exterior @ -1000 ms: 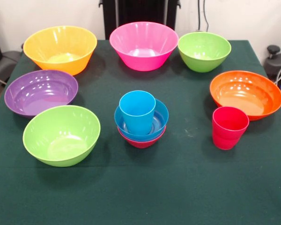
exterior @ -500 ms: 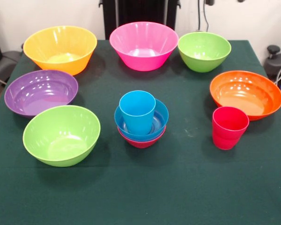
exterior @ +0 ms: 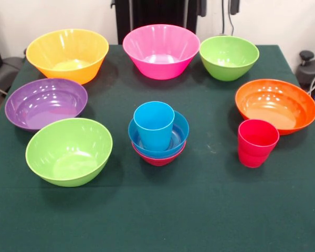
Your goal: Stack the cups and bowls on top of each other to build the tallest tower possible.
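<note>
- Front view: the only change from the two earlier pictures is at the top edge. A small dark piece, most likely the tip of the gripper (exterior: 234, 6), now hangs a little lower above the far lime green bowl (exterior: 229, 56).
- So little of it shows that I cannot tell how the jaws stand. Nothing is seen in their hold.
- No cup or bowl on the desk (exterior: 199, 210) has shifted.
- The tower (exterior: 157, 134) stands at the middle of the desk: the blue cup (exterior: 154, 125) upright inside the small blue bowl (exterior: 179, 131), which nests in the small red bowl (exterior: 158, 159).
- The red-pink cup (exterior: 257, 143) stands alone, upright, just in front of the orange bowl (exterior: 275, 105) and well apart from the tower.
- The near lime green bowl (exterior: 68, 151), purple bowl (exterior: 45, 103), yellow-orange bowl (exterior: 67, 54) and pink bowl (exterior: 161, 50) sit singly round the edge, all mouth up.
- Judgement: the arm seems to be starting its next approach. The stack is three pieces high, with most pieces left to add.
- Overhead view: no picture of this moment was given.
</note>
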### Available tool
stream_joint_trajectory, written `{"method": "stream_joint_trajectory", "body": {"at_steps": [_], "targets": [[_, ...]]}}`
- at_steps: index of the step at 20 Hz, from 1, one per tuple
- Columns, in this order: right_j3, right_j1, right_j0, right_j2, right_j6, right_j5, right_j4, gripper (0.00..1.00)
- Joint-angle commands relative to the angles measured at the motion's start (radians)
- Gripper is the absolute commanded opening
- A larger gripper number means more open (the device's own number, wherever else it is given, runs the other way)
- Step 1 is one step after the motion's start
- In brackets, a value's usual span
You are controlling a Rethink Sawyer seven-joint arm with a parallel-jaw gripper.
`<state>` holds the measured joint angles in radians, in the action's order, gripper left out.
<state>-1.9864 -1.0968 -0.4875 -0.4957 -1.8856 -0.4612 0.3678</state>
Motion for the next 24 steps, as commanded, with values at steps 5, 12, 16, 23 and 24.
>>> {"method": "stream_joint_trajectory", "body": {"at_steps": [5,12,16,23,24], "targets": [[-0.137,0.1,0.066,0.18,-0.175,0.171,0.086,1.0],[-0.154,0.165,0.123,0.276,-0.186,0.294,0.08,1.0],[-0.167,0.196,0.164,0.336,-0.194,0.356,0.065,1.0],[-0.182,0.248,0.219,0.416,-0.189,0.445,0.034,1.0],[-0.187,0.26,0.231,0.43,-0.193,0.465,0.029,1.0]]}}
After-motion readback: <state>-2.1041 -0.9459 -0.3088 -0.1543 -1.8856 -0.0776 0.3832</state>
